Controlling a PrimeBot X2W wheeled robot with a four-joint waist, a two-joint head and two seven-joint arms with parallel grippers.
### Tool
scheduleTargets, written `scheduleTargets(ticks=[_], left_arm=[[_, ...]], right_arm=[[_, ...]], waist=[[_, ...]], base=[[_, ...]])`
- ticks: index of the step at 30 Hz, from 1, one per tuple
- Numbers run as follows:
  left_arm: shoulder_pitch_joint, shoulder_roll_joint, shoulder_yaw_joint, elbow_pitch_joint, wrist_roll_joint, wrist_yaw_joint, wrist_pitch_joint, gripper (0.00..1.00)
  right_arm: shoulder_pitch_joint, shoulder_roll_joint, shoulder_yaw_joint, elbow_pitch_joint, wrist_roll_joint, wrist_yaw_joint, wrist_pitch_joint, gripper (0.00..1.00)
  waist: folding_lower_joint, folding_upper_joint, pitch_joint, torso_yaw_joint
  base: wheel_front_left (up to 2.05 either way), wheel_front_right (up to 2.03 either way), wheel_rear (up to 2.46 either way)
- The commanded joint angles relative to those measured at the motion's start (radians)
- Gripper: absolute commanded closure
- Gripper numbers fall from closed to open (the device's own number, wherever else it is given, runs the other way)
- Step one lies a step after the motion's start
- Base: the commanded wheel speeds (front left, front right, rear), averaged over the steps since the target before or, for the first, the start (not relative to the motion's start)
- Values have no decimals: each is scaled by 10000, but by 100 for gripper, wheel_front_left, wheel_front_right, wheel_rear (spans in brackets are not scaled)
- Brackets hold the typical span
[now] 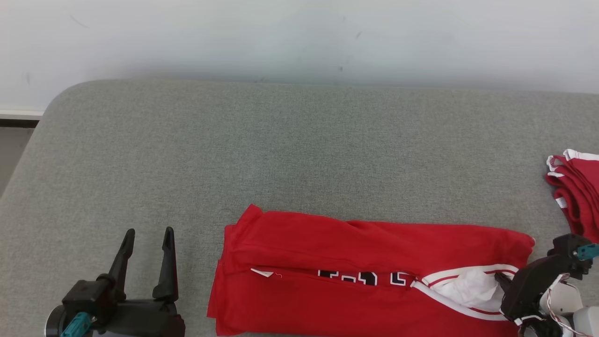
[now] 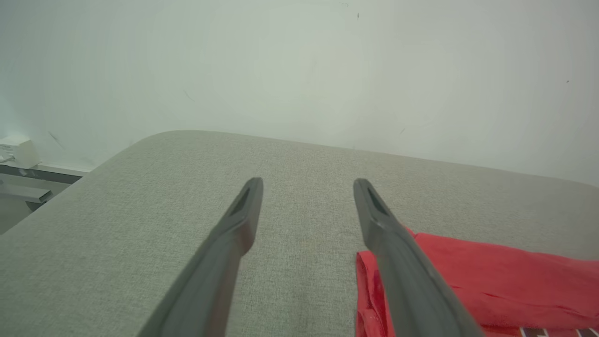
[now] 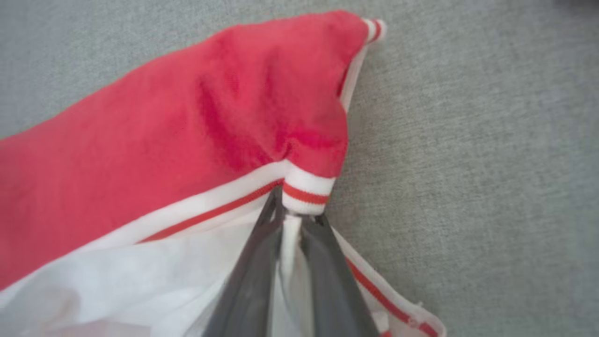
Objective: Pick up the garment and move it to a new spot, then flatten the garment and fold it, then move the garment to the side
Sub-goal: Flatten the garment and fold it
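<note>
Currently my right gripper [image 3: 294, 211] is pinched tight on the striped white-and-red trim of the red garment [image 1: 365, 271], which lies folded lengthwise on the near side of the grey cushion [image 1: 299, 140]. My left gripper [image 1: 149, 230] is just left of the garment, fingers spread wide and holding nothing. Another red bundle [image 1: 578, 187] lies at the far right.

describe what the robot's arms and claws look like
Left claw: two long, dark, tapering fingers with slotted tips on a black base, with a teal connector. Right claw: same dark fingers, black housing, teal fitting, thin pale wires, pale forearm.
</note>
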Motion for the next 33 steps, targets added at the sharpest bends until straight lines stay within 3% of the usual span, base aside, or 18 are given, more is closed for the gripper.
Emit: scheduleTargets(ticks=[1,8,20,27,33], left_arm=[[-81,-17,70,-31,-8,-23,-40,0],[101,-73,174,-87,-87,-16,-40,0],[533,-105,95,-130,-264,51,-31,0],[697,-102,111,-173,-237,105,-31,0],[695,-101,188,-111,-93,114,-31,0]], right_arm=[[94,27,35,112,-2,23,-75,100],[-194,-619,-308,-654,-323,-3,-618,100],[303,-1704,-1233,-2228,-1212,-2,355,100],[334,-1408,-852,-3221,-1546,-2,887,100],[449,-936,804,-4066,-1051,0,1412,100]], waist=[[0,0,-24,-24],[0,0,-184,-303],[0,0,-698,-925],[0,0,-910,-1245],[0,0,-1080,-1448]], base=[[0,0,0],[0,0,0],[0,0,0],[0,0,0],[0,0,0]])
